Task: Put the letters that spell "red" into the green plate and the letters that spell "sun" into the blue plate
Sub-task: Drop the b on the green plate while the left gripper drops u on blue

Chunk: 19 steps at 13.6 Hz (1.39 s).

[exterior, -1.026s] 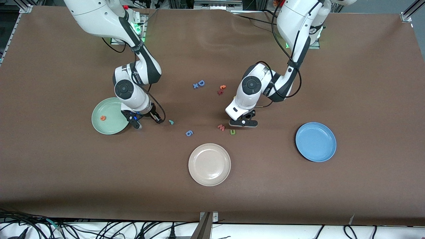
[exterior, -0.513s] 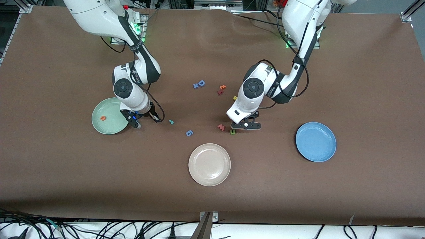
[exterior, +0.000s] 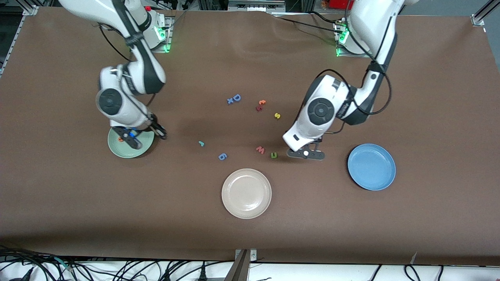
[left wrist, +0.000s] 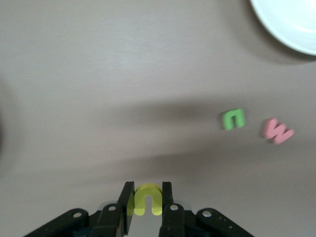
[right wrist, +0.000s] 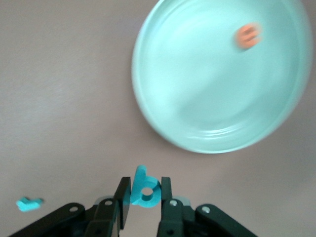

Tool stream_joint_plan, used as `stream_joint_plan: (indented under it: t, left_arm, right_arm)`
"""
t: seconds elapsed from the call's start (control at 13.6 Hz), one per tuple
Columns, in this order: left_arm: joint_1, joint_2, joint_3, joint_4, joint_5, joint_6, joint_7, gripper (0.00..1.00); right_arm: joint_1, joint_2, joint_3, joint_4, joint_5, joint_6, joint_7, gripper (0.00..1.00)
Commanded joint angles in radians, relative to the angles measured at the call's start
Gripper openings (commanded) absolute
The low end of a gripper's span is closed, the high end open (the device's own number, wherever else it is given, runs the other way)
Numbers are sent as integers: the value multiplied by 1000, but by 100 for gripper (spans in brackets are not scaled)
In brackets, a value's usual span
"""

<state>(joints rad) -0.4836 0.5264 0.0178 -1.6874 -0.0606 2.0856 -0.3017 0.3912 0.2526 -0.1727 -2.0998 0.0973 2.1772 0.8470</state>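
Since a second earlier both arms had lifted and swung outward. Left end effector pinched the yellow arch over the tabletop between the green arch and the blue plate. Right end effector pinched the teal "d" beside the green plate, where the orange "e" lay. Teal "r" and yellow "s" remained on the tabletop, farther back. Judgement: two deliveries under way; three letters left.

A beige-white plate lies nearest the front camera; pink "w", blue "g" just above.
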Motion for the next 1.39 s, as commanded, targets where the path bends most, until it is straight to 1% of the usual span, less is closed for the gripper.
stream_joint_plan:
  t: [0.0,0.15,0.22,0.44,0.59,0.66,0.73,0.81,0.88,0.95,1.1,1.17,1.32]
  left_arm:
    - [54,-58,-7,-12,15,-91,120,7]
    - [95,-62,-7,-14,24,-124,218,7]
    - [123,-66,-6,-17,25,-137,286,8]
    - [209,-66,-4,-20,28,-142,462,7]
    - [255,-60,-2,-15,39,-141,565,8]
    - [284,-59,-4,-14,68,-136,614,8]
    - [312,-55,-4,-12,90,-128,653,8]
    - [338,-54,-4,-11,97,-122,696,8]
    - [353,-49,-4,-11,100,-102,720,8]
    - [370,-39,-4,-9,100,-84,743,8]
    - [405,-3,-4,-11,100,-24,779,8]
    - [410,10,-4,-11,97,-6,779,8]
    - [412,21,-4,-11,87,5,779,10]
  right_arm:
    - [3,-38,-79,-32,-2,-57,-144,14]
    - [-5,-6,-134,-37,-2,-34,-250,14]
    - [-9,19,-148,-42,-2,2,-281,14]
    - [-12,88,-151,-48,1,99,-287,15]
    - [-14,111,-149,-46,4,127,-286,16]
    - [-12,111,-151,-46,2,125,-287,19]
    - [-12,108,-151,-46,4,121,-287,34]
    - [-14,105,-151,-46,2,118,-287,67]
    - [-14,99,-151,-46,2,116,-279,90]
    - [-14,88,-151,-45,2,105,-270,94]
    - [-11,50,-145,-31,13,47,-252,95]
    - [3,36,-136,-14,13,27,-191,95]
    - [12,39,-49,52,13,1,-23,95]
